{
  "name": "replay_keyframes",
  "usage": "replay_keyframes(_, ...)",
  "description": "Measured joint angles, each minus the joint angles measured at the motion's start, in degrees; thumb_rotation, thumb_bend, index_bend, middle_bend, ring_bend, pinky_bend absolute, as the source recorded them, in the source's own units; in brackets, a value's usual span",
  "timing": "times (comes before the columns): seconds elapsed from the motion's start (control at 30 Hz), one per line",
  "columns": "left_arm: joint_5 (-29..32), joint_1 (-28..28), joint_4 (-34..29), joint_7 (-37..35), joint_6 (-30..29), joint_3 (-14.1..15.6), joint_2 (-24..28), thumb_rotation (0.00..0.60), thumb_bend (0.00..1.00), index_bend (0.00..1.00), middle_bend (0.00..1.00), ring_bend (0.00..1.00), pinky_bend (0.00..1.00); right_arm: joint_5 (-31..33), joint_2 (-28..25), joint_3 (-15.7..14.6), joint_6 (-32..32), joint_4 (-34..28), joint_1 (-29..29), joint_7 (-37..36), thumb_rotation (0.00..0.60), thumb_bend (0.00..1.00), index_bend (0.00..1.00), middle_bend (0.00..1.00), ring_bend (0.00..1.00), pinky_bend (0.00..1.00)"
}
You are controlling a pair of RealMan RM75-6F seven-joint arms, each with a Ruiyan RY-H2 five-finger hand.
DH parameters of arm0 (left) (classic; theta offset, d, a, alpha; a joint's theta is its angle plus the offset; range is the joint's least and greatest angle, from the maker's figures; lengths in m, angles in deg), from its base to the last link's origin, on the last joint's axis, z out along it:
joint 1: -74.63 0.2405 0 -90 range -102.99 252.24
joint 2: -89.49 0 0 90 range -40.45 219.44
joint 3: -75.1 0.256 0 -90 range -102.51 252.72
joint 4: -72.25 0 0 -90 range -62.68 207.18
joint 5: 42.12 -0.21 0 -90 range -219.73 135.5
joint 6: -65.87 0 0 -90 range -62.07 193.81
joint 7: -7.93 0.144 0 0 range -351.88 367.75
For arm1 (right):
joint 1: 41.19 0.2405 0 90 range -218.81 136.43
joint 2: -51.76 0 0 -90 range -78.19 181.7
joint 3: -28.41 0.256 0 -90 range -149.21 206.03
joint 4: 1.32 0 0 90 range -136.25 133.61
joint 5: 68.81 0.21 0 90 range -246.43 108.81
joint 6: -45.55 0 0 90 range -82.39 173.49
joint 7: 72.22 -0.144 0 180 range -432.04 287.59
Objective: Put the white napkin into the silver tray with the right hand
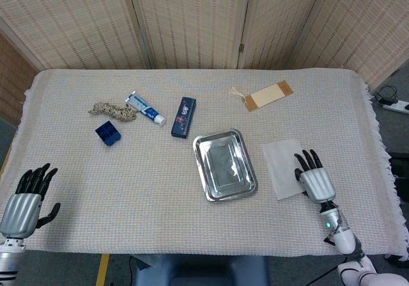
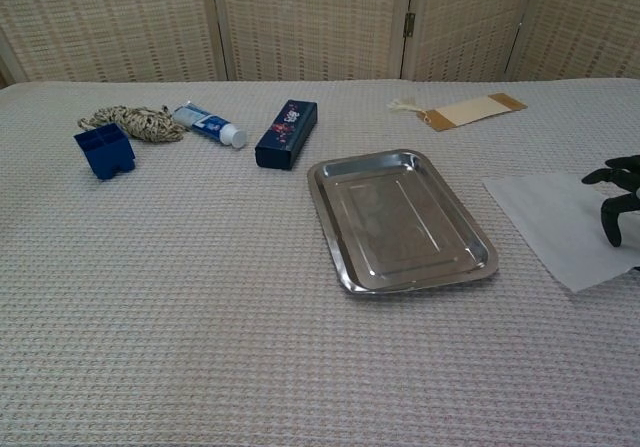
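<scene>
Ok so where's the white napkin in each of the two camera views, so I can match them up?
Head view: the white napkin lies right of centre, with the right hand at its right edge.
Chest view: the white napkin sits at the far right edge, mid-height, with dark fingers over it.
Shared landmark: the silver tray, directly to the napkin's left in both.

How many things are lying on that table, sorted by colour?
Blue: 2, the small blue box and the dark blue carton.
White: 2, the white napkin and the toothpaste tube.
Silver: 1, the silver tray.
Tan: 2, the rope bundle and the paper tag.
Total: 7.
</scene>
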Motion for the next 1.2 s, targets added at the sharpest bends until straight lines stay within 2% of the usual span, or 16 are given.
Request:
replay_keyframes(0.23,-0.2,0.1,0.0,-0.1,-0.2,0.0,-0.1,0.6,0.43,0.0,0.0,0.0,0.0,0.1,0.2,0.4,-1.5,0.2,0.2,-1.0,0.6,0.47,0.69,0.2,0.04,0.0)
replay_keyframes(0.4,-0.2,0.1,-0.1,-0.5,-0.4,0.0,0.0,0.6,0.43,0.0,0.0,0.0,0.0,0.4,0.1,2.1,-5.9,-1.3,0.8,-3.2,0.6,0.47,0.69,0.2,0.05,0.0)
replay_keyframes(0.57,-0.2,0.1,-0.3,-1.3,-0.2,0.0,0.2,0.6,0.43,0.0,0.0,0.0,0.0,1.0,-0.7,5.3,-10.5,-5.6,3.0,-3.9,0.6,0.47,0.69,0.2,0.05,0.0)
replay_keyframes(0.9,-0.6,0.3,-1.0,-3.5,-0.6,0.2,0.9,0.6,0.43,0.0,0.0,0.0,0.0,2.6,-2.7,12.1,-11.6,-17.5,10.6,0.8,0.6,0.47,0.69,0.18,0.05,0.0)
replay_keyframes(1.03,0.1,0.3,-0.9,-5.1,0.0,0.1,1.1,0.6,0.43,0.0,0.0,0.0,0.0,2.9,-0.6,14.7,-11.8,-19.0,14.8,1.6,0.6,0.47,0.69,0.18,0.05,0.0)
replay_keyframes(1.2,0.9,0.1,-0.5,-7.0,0.6,-0.3,1.7,0.6,0.43,0.0,0.0,0.0,0.0,2.7,4.1,15.2,-11.6,-16.2,17.6,1.1,0.6,0.47,0.69,0.18,0.05,0.0)
